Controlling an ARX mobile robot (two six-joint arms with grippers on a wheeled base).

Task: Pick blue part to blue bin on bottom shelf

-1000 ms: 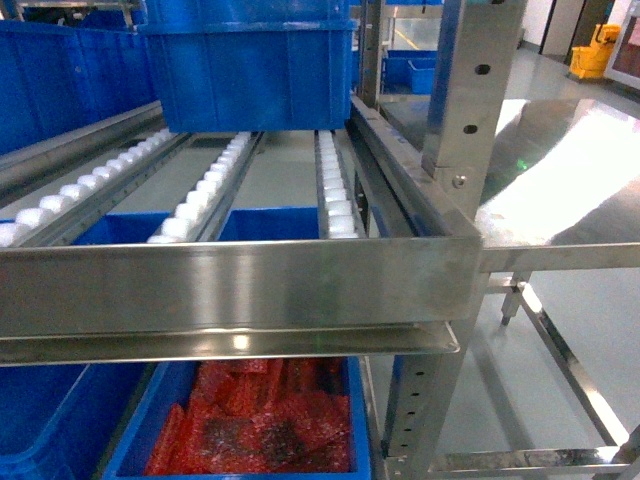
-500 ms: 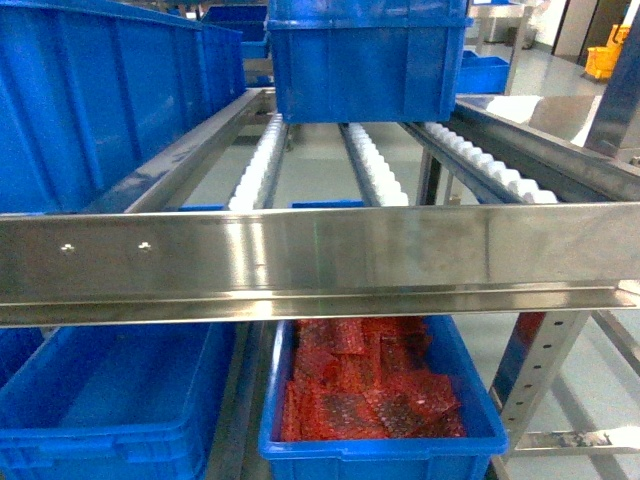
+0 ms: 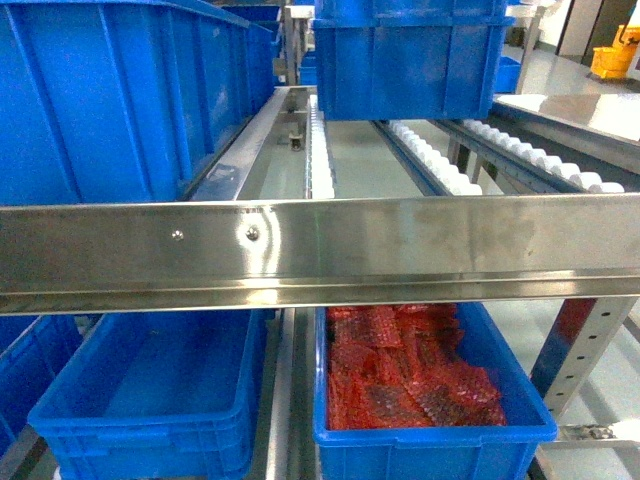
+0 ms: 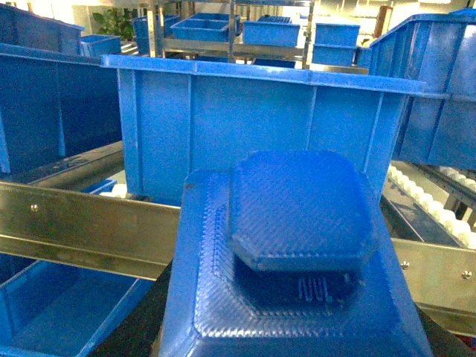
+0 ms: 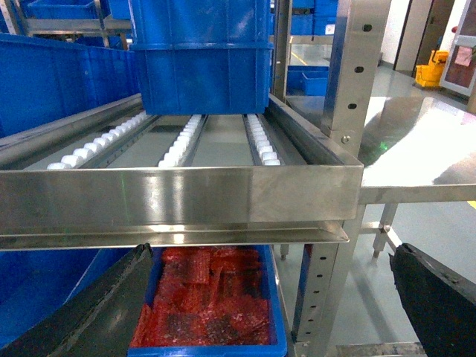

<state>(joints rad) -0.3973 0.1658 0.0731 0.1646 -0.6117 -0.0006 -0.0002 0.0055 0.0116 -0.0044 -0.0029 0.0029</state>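
The blue part (image 4: pixel 297 245), a ribbed stepped block with an octagonal top, fills the lower left wrist view, and my left gripper (image 4: pixel 294 346) is shut on it, its fingers mostly hidden beneath. It hangs in front of the rack's steel front rail (image 4: pixel 74 227). Below that rail an empty blue bin (image 3: pixel 150 395) stands on the bottom shelf (image 3: pixel 290 400), also seen as the blue bin (image 4: pixel 52 312) at the lower left. My right gripper (image 5: pixel 275 297) is open, its dark fingers (image 5: pixel 439 297) spread wide and holding nothing. Neither gripper shows in the head view.
A blue bin of red bubble-wrap packets (image 3: pixel 410 380) stands right of the empty one. Large blue crates (image 3: pixel 410 60) sit on the roller shelf above. The front rail (image 3: pixel 320 250) crosses the view. A rack post (image 5: pixel 349 89) and a steel table (image 5: pixel 424 156) stand at the right.
The head view has swung to the left: the rack post and steel table slid toward the right edge, and the empty blue bin came fully into view beside the red-packet bin.
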